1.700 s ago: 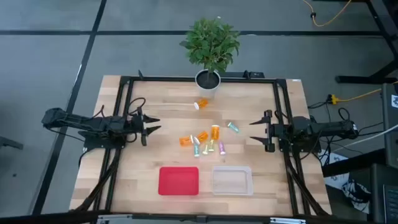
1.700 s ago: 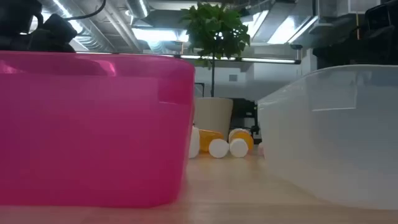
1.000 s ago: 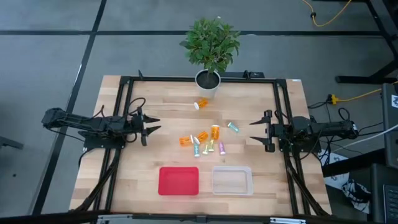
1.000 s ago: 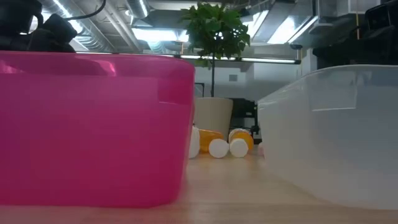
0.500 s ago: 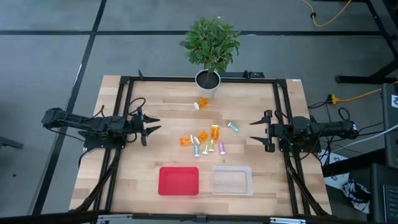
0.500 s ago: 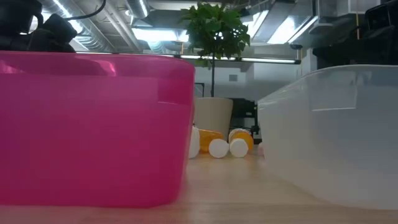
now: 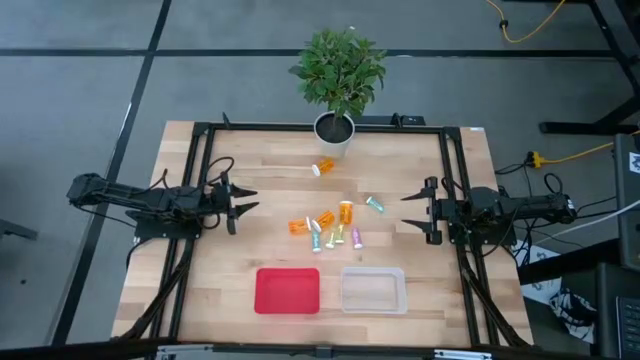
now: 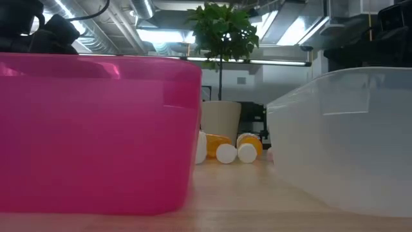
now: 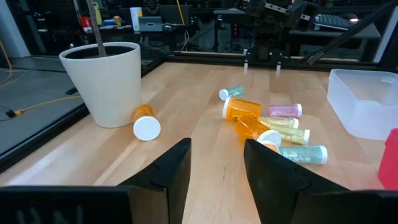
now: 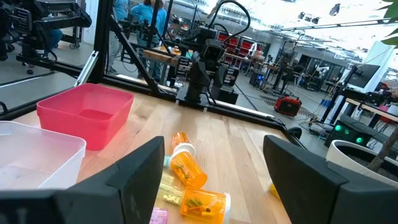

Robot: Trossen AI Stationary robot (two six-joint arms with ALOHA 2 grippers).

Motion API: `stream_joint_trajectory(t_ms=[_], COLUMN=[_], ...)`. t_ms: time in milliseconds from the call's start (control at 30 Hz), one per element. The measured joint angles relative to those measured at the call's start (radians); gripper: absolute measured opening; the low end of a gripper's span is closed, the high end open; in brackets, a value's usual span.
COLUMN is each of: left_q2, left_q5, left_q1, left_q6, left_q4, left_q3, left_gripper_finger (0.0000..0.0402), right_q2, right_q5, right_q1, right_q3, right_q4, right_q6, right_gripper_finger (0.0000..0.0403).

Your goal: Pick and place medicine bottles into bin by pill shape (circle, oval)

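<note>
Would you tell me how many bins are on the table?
2: a pink bin and a clear bin side by side at the near edge, below the bottle cluster.

Overhead, table-level, 2 wrist views — shared bottles.

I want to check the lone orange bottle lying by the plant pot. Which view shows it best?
The left wrist view: the lone orange bottle lies large, white cap forward, beside the white pot. The high view shows it tiny; the low view does not clearly show it, and the right wrist view shows at most an orange sliver.
</note>
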Motion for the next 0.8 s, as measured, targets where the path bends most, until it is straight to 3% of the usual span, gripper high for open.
stream_joint_trajectory(t_ms=[467, 800], left_q2=[0.000, 0.000], left_q5=[0.000, 0.000], left_q1=[0.000, 0.000], left_q6=[0.000, 0.000], left_q4=[0.000, 0.000], left_q3=[0.000, 0.000], left_gripper_finger=[0.0142, 0.0142], right_q2=[0.000, 0.000], right_q5=[0.000, -0.041], right_q1=[0.001, 0.001], right_q3=[0.000, 0.000], right_q4=[0.041, 0.154], right_q6=[0.011, 0.203], right_gripper_finger=[0.0276, 0.0276])
